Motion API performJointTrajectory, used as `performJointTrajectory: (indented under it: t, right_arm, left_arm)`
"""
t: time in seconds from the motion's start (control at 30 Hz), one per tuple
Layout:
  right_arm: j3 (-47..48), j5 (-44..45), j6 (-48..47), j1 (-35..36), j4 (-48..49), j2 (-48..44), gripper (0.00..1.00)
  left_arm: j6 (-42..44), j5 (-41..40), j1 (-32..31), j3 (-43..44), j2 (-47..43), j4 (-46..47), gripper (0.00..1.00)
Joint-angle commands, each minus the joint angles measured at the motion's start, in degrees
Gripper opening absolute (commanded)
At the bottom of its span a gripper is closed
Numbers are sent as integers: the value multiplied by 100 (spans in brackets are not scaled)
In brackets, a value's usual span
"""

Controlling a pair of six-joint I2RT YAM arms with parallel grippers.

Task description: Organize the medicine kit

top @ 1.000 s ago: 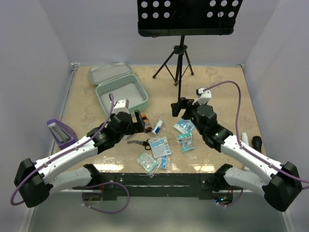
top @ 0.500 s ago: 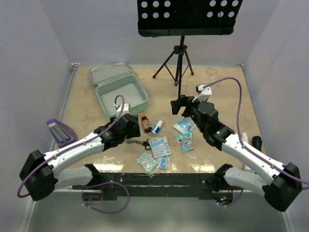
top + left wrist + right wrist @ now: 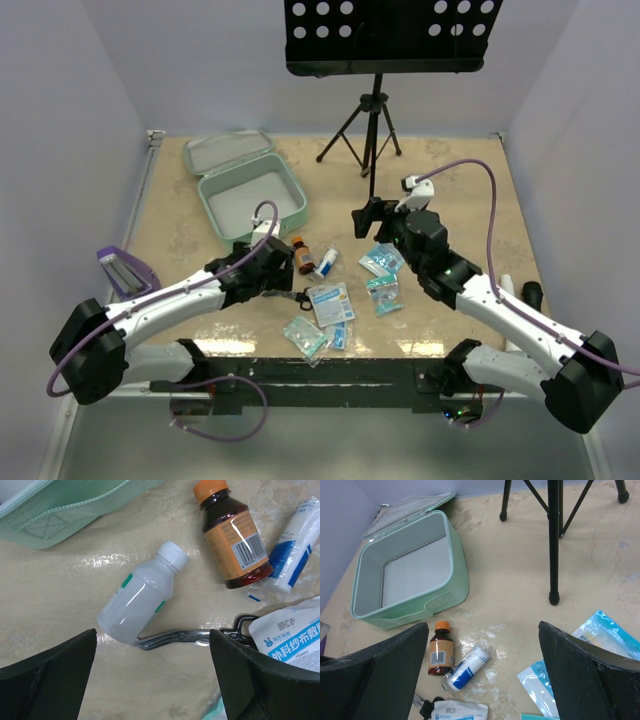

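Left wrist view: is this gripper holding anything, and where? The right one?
Nothing is held. The left gripper is open over the lying clear bottle, without touching it; the right gripper is open and empty.

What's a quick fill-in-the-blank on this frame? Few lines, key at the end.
1. The medicine kit sits with its lid ____.
2. The brown bottle has an ____ cap.
3. The clear bottle lying beside it has a ____ cap.
4. The left gripper and the right gripper both stand ____, holding nothing.

Missing words: open; orange; white; open.
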Motion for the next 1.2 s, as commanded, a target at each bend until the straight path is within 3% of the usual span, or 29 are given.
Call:
performJointTrajectory:
  t: [0.0,0.23,0.37,0.63,0.9,1.03,1.17]
  right_arm:
    - [32,-112,-74,-7,77,-79,97]
    - [-3,-147,-56,-7,68,-149,97]
    - [6,-182,-47,-7,42,-185,97]
    - [-3,-218,-47,-7,42,-229,97]
    - [6,-235,-56,-7,60,-167,97]
    - [-3,-253,-47,-7,77,-167,97]
    - [-3,-253,-56,-7,68,-167,97]
  left_arm:
    - [415,-172,101,403,232,-32,100]
    - [722,513,655,341,540,169,97]
    - [881,786,787,456,865,187,88]
    - [1127,1164,840,710,1489,231,84]
    - [1373,1165,963,948,1762,126,65]
    - [1391,1226,972,939,1815,126,52]
    - [1382,1253,981,913,1780,126,49]
